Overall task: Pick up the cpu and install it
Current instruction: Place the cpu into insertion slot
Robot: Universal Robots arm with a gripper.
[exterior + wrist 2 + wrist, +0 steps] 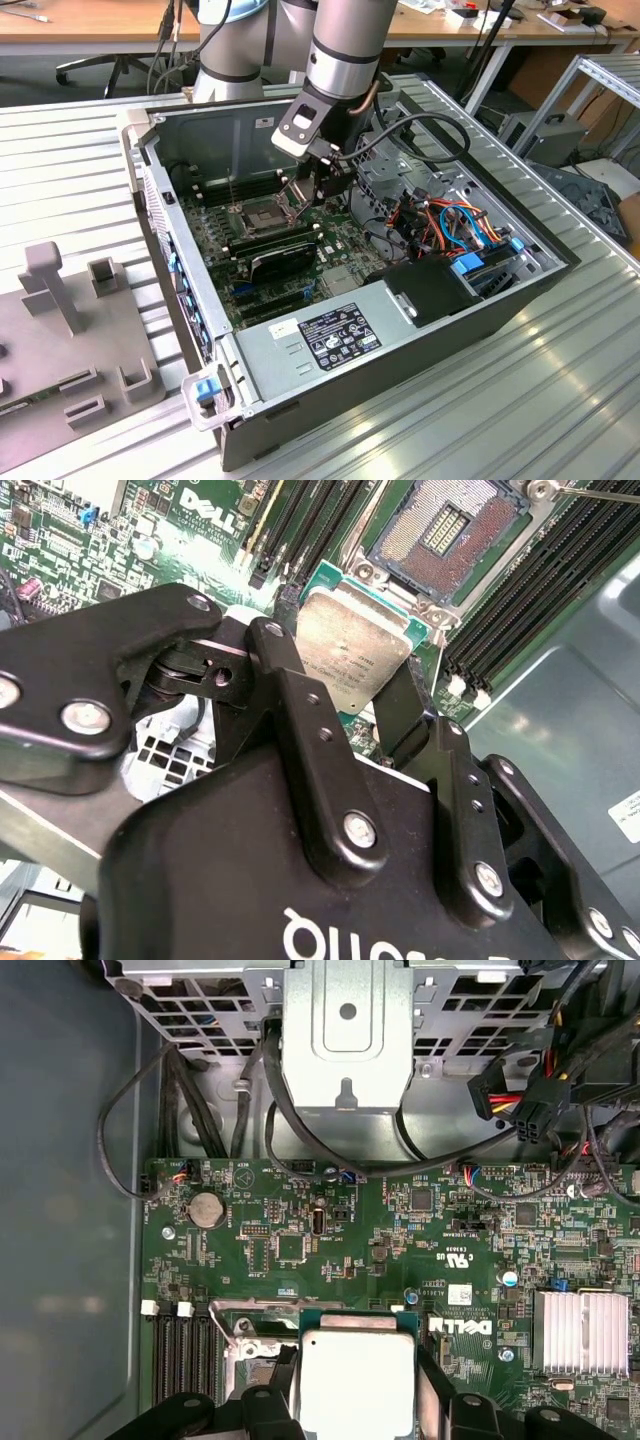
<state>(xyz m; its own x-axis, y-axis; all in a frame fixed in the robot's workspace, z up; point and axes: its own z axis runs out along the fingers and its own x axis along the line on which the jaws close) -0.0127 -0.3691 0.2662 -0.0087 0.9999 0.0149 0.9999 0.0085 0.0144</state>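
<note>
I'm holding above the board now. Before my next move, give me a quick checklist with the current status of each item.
1. Grip on the cpu: ok. It sits between the fingers of the gripper in both wrist views.
2. Socket uncovered: ok. Its contact field is bare in the second wrist view.
3. Cpu seated: not ok. The socket is empty and the cpu is held above the motherboard.
4. Cpu lined up over the socket: not ok.
5. Cpu corner marks matched to the socket: cannot tell.
</note>
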